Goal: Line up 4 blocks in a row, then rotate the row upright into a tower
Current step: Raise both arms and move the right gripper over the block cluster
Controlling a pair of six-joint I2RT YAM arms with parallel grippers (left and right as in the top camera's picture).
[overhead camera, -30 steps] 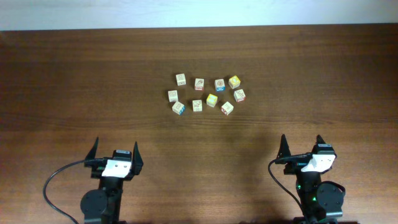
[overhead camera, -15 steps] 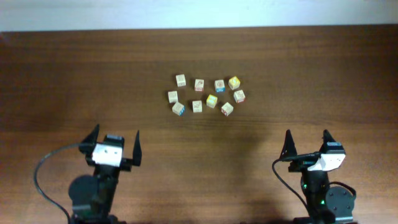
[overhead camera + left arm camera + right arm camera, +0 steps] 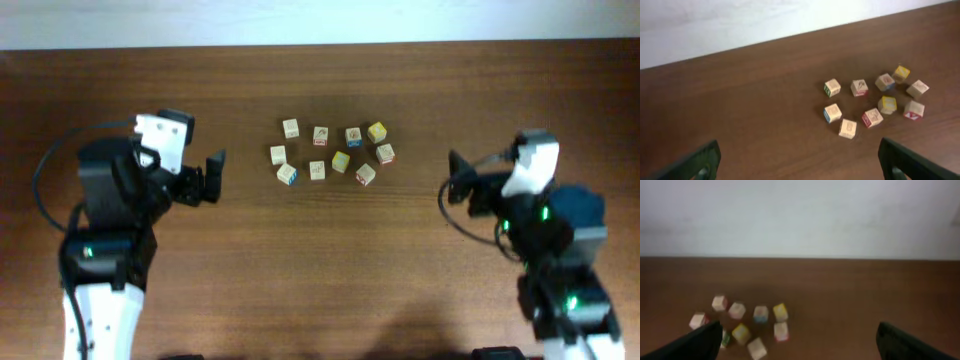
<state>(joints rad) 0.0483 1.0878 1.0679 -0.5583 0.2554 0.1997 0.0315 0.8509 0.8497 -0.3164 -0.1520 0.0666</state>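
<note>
Ten blocks (image 3: 341,161) lie in a loose cluster on the surface (image 3: 320,260), toward its far edge and between the two arms. None are stacked. Neighbours sit close, with narrow gaps.

Risks, as judged:
- Left rim: the leftmost block (image 3: 278,154) and the blue-edged block (image 3: 287,174) lie just beside each other. The fingers dwarf a cube, so a wide approach could straddle both or shove the neighbour.
- Centre: the yellow block (image 3: 341,161) is hemmed in by other blocks. Going for it first would likely scatter the rest, so the rim cubes look safer.
- Right rim: the red-marked block (image 3: 385,153) has a neighbour (image 3: 365,174) close below it, so the same crowding applies.
- The arms face one cluster from opposite sides. If both reach in together, their fingers could meet over the middle.
- The cubes look light. An off-centre pinch may slide or pop one instead of turning it, and an accidental nudge could muddle the count.

Pincers:
- Left pincer (image 3: 212,178): spread fully wide, holding nothing, touching nothing. It sits left of the cluster, near it and aimed at it. Its wrist view shows the blocks ahead and to the right.
- Right pincer (image 3: 450,182): also spread fully wide, empty, with no contact. It sits right of the cluster, apart from it. Its wrist view is blurred, with the blocks low and to the left.
</note>
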